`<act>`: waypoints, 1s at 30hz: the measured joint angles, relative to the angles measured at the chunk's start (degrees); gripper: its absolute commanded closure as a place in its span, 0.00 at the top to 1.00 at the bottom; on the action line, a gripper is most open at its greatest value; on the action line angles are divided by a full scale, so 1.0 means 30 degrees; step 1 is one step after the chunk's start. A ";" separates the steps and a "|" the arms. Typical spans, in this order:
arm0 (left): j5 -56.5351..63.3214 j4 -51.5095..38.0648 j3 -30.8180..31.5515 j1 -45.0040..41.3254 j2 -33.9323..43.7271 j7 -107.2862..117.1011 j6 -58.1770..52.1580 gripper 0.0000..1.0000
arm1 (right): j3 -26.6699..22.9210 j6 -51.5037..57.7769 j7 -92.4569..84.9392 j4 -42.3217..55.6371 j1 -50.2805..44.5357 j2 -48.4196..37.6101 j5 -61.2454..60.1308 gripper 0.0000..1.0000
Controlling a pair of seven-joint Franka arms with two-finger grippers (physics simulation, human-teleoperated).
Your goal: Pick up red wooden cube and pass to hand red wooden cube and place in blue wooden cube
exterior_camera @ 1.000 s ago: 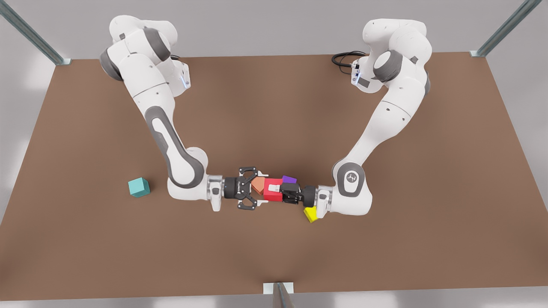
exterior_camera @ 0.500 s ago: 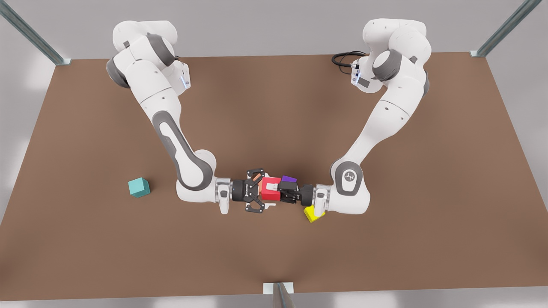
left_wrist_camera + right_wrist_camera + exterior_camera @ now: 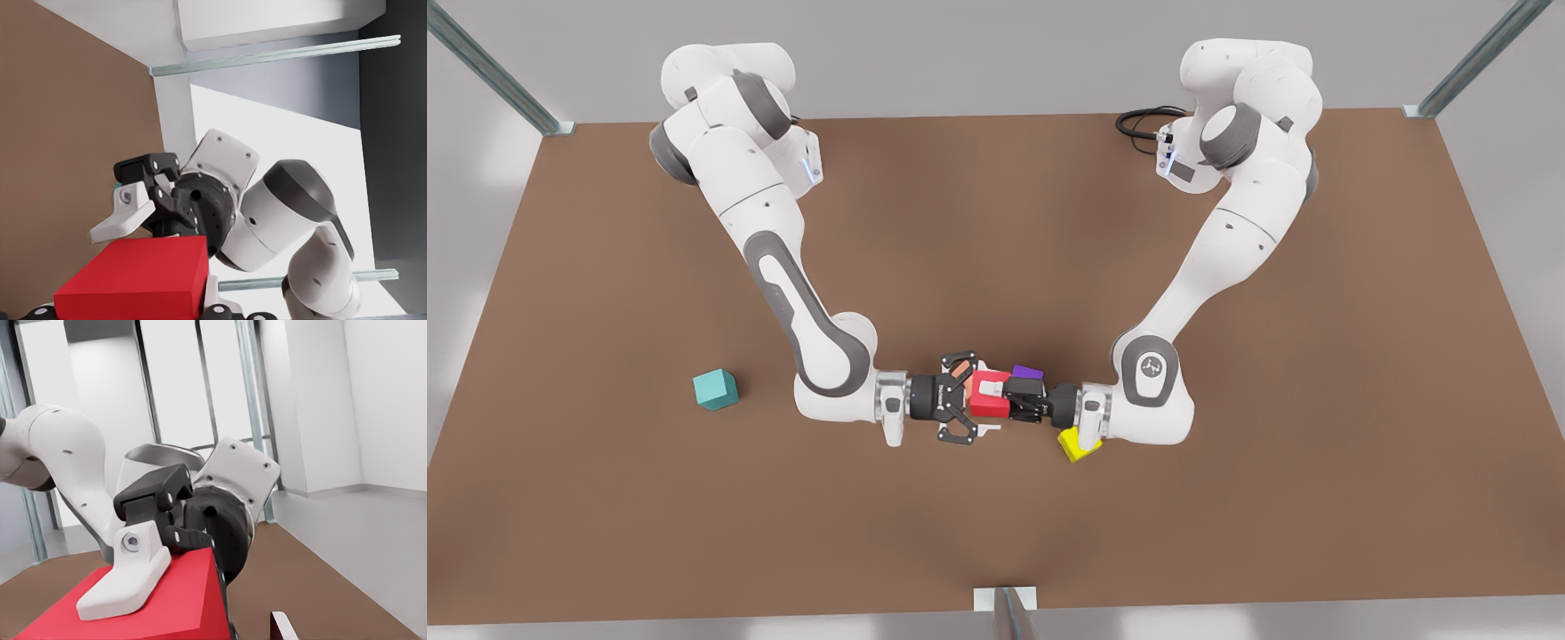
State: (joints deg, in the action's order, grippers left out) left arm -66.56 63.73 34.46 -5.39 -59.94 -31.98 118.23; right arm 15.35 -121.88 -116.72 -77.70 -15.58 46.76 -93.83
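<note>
Red wooden cube [image 3: 989, 400]: bright red, plain matte faces, sharp edges. It was held off the table [image 3: 996, 222] near its middle, midway between the two wrists. In the left wrist view the cube [image 3: 133, 277] showed a broad flat top and one shaded side.

Left gripper [image 3: 1009, 396], on the arm at the front view's right, was clamped on the cube. In the right wrist view one white pad [image 3: 127, 583] lay flat on the cube's [image 3: 167, 607] upper face.

Right gripper [image 3: 971, 397], on the arm at the front view's left, faced it head-on. Its fingers were spread wide, one to each side of the cube, gripping nothing. Contact with the faces could not be told. The left wrist view showed that gripper [image 3: 133, 197] just beyond the cube.

A salmon-orange cube [image 3: 963, 378] showed partly behind the right gripper's fingers. A purple cube [image 3: 1027, 372] sat just beyond the left gripper, and a yellow cube [image 3: 1074, 444] lay under the left wrist.

Blue wooden cube [image 3: 715, 389]: teal, alone on the table, well apart toward the front view's left, with nothing on it.
</note>
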 measured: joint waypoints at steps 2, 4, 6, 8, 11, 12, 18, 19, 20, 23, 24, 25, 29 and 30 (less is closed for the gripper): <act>-0.0003 0.0017 -0.0008 0.0001 -0.0003 -0.0006 0.0010 0.53 | -0.0015 -0.0001 0.0034 -0.0009 -0.0004 0.0019 0.0019 0.61; -0.0005 0.0022 -0.0014 0.0000 -0.0006 -0.0012 0.0016 0.53 | -0.0023 0.0001 0.0074 -0.0015 -0.0002 0.0022 0.0051 0.57; -0.0010 0.0029 -0.0010 -0.0005 -0.0009 -0.0019 0.0017 0.53 | -0.0025 0.0005 0.0119 -0.0026 0.0010 0.0021 0.0080 0.57; -0.0020 0.0031 -0.0011 -0.0009 -0.0009 -0.0031 0.0013 0.65 | -0.0023 0.0008 0.0161 -0.0033 0.0023 0.0020 0.0096 0.57; -0.0108 0.0035 -0.0004 -0.0014 -0.0008 -0.0104 -0.0040 0.83 | -0.0031 -0.0004 0.0207 -0.0093 0.0040 0.0010 0.0088 0.57; -0.0137 0.0035 -0.0009 -0.0015 -0.0008 -0.0132 -0.0059 0.83 | -0.0030 -0.0065 0.0189 -0.0123 0.0042 0.0013 0.0035 0.57; -0.0250 0.0092 0.0008 0.0031 0.0044 -0.0303 -0.0147 1.00 | 0.0006 -0.0737 -0.0205 -0.0177 0.0069 0.0012 -0.0460 0.57; -0.0249 0.0195 0.0011 0.0098 0.0079 -0.0322 -0.0169 1.00 | 0.0007 -0.0842 -0.0296 -0.0183 0.0070 0.0012 -0.0530 0.57; -0.0219 0.0398 0.0015 0.0384 0.0141 -0.0338 -0.0250 1.00 | 0.0008 -0.0933 -0.0385 -0.0185 0.0073 0.0013 -0.0586 0.57; 0.0106 0.1223 0.0014 0.2044 0.0609 -0.0365 -0.0989 1.00 | 0.0009 -0.1124 -0.0637 -0.0195 0.0092 0.0012 -0.0699 0.57; 0.0310 0.1369 0.0021 0.2533 0.0786 -0.0351 -0.1335 1.00 | 0.0010 -0.1168 -0.0716 -0.0198 0.0103 0.0012 -0.0724 0.57; 0.0474 0.1448 0.0018 0.2923 0.0909 -0.0331 -0.1701 1.00 | 0.0010 -0.1204 -0.0793 -0.0208 0.0127 0.0012 -0.0737 0.57; 0.5302 0.0121 0.0022 0.5489 0.1991 0.0517 -0.4855 1.00 | -0.0173 -0.0987 -0.1036 -0.0343 0.1295 -0.0070 0.0579 0.57; 0.8451 -0.1266 0.0020 0.5956 0.2850 0.1009 -0.6425 1.00 | -0.0257 -0.0794 -0.1002 -0.0840 0.2014 -0.0098 0.1535 0.58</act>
State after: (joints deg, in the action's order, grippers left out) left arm -41.20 59.93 34.52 12.48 -51.39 -28.95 98.95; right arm 14.58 -124.26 -119.73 -80.22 -9.53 46.46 -89.22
